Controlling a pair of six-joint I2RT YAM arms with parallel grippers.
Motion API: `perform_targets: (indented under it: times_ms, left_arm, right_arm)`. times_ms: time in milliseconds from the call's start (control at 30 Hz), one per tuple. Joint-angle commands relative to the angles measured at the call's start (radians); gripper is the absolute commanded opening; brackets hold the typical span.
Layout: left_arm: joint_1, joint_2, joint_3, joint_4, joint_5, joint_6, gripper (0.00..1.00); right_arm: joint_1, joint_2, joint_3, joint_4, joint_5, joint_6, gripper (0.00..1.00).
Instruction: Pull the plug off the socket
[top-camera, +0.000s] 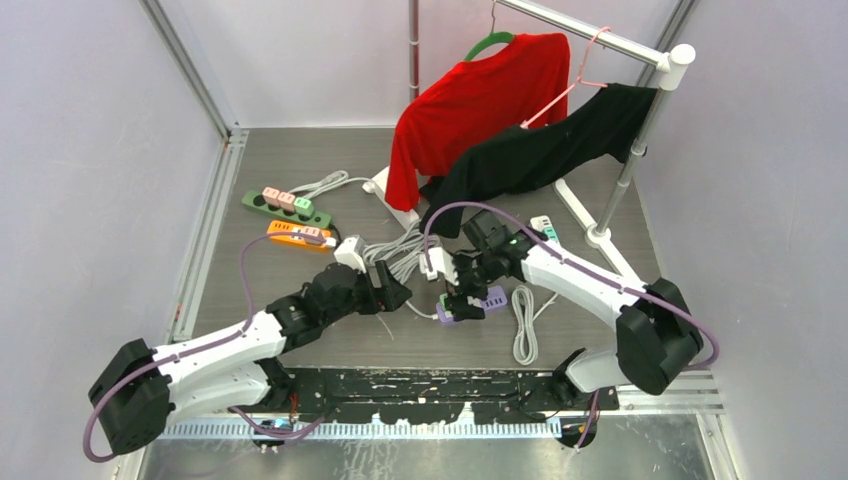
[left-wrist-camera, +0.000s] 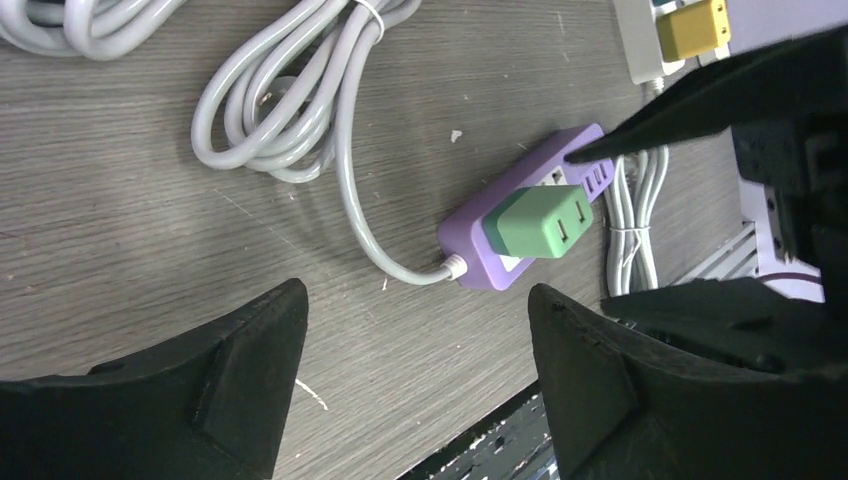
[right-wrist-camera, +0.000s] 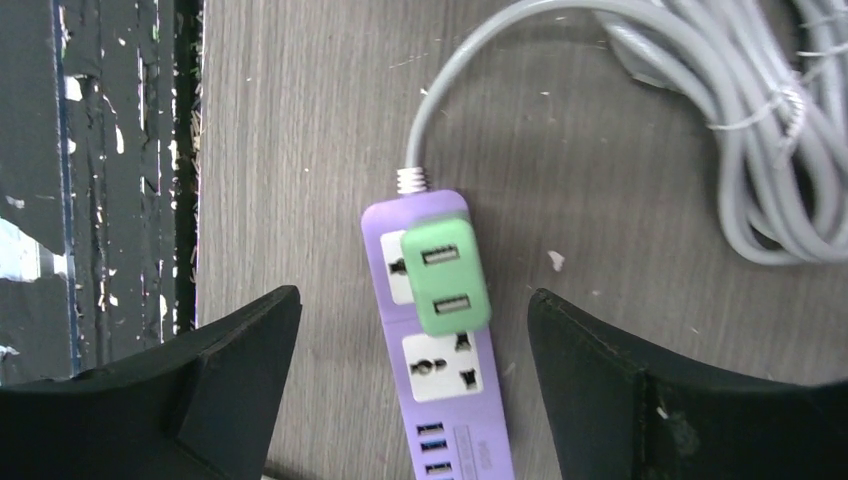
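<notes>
- Two hands hang low over the near middle of the bench (top-camera: 290, 160), fingertips pointing toward each other.
- Right hand (right-wrist-camera: 415, 305): released, fingers spread wide, grasping nothing, aimed down at a slant.
- Directly under it, the green plug (right-wrist-camera: 446, 277) lies between its two fingers and apart from both.
- That plug is seated in the purple socket strip (right-wrist-camera: 455, 400), on the outlet next to the cord end. A second outlet and a row of USB ports lie further along the strip.
- Left hand (left-wrist-camera: 415, 305): released and empty. The plug and strip lie on the bench ahead of its fingertips, off toward the right hand's side and clear of both fingers.
- In the left wrist view the right hand's black fingers stand on either side of the strip. They do not touch it.
- From the strip's end a grey cord runs to a tied coil (left-wrist-camera: 290, 110) ahead of the left hand.
- A white cable bundle (top-camera: 523, 325) lies just beside the strip, below the right arm.
- Beyond the left hand lie an orange strip (top-camera: 295, 235) and a green strip (top-camera: 285, 208).
- Farthest off, a red shirt (top-camera: 480, 100) and a black garment (top-camera: 550, 145) hang on a rack (top-camera: 640, 150).
</notes>
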Motion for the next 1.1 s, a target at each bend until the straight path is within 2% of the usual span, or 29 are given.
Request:
perform_targets:
  times_ms: [0, 200, 333, 467, 533, 600, 700, 800, 900, 1067]
  left_arm:
    - [0.004, 0.044, -0.003, 0.081, -0.032, -0.032, 0.80]
    - [0.004, 0.093, 0.002, 0.113, -0.009, -0.037, 0.77]
    - [0.005, 0.107, -0.004, 0.130, 0.002, -0.042, 0.74]
    - [0.005, 0.113, -0.020, 0.167, 0.020, -0.051, 0.74]
    - [0.006, 0.114, -0.031, 0.193, 0.041, -0.062, 0.75]
    - [0.004, 0.111, -0.046, 0.230, 0.060, -0.083, 0.76]
    - [0.006, 0.102, -0.092, 0.310, 0.069, -0.157, 0.83]
    - [0.005, 0.107, -0.150, 0.461, 0.059, -0.251, 0.91]
    - [0.005, 0.130, -0.167, 0.568, 0.061, -0.321, 0.91]
    - [0.003, 0.168, -0.152, 0.612, 0.046, -0.400, 0.88]
  right_arm:
    - [0.068, 0.034, -0.007, 0.084, 0.098, 0.019, 0.85]
    - [0.108, 0.087, 0.009, 0.086, 0.168, 0.033, 0.66]
    - [0.115, 0.096, 0.008, 0.084, 0.166, 0.033, 0.44]
    - [0.116, 0.108, 0.011, 0.101, 0.175, 0.063, 0.28]
    - [0.086, 0.105, 0.030, 0.107, 0.151, 0.108, 0.18]
    - [0.009, 0.095, 0.051, 0.109, 0.063, 0.182, 0.12]
    - [-0.087, 0.059, 0.048, 0.144, -0.013, 0.283, 0.07]
    - [-0.147, 0.036, 0.036, 0.213, -0.098, 0.427, 0.01]
    - [-0.181, 0.040, 0.017, 0.327, -0.126, 0.622, 0.01]
    - [-0.197, 0.067, 0.009, 0.452, -0.080, 0.909, 0.01]
